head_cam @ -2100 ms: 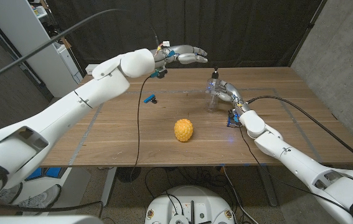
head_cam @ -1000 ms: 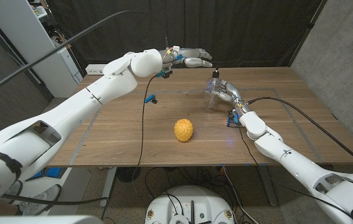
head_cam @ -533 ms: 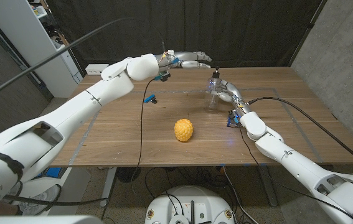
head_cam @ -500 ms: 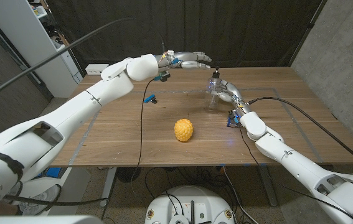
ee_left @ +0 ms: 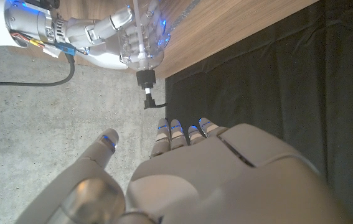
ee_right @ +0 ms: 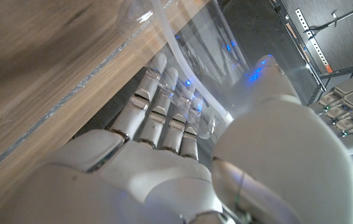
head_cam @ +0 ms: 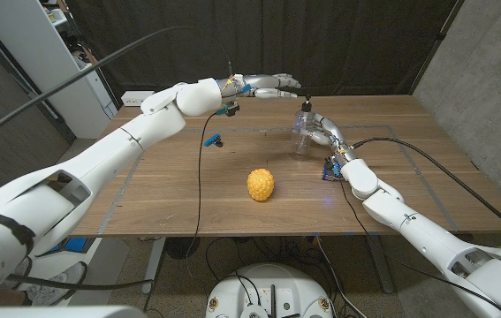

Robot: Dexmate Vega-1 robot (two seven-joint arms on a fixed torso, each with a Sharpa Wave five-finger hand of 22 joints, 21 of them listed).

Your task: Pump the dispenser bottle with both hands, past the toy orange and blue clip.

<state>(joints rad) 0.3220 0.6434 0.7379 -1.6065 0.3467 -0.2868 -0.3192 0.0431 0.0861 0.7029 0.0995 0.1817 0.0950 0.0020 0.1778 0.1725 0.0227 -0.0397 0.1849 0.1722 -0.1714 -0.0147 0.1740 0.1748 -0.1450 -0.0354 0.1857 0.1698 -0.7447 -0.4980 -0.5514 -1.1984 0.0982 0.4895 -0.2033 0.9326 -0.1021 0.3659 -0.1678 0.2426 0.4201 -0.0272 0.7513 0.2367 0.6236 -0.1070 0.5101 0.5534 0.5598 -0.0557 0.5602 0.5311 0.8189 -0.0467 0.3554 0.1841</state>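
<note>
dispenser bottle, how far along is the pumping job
Done: the right hand holds the clear dispenser bottle upright on the table, beyond the toy orange and to the right of the blue clip. In hand: the left hand hovers open, fingers level with the pump head, not touching it. Left: bring that hand over the pump and press down.

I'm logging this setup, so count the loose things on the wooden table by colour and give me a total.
Orange: 1, the toy orange
Blue: 1, the blue clip
Clear: 1, the dispenser bottle, which the right hand grips
White: 1, the box at the back left corner
Total: 4
</note>
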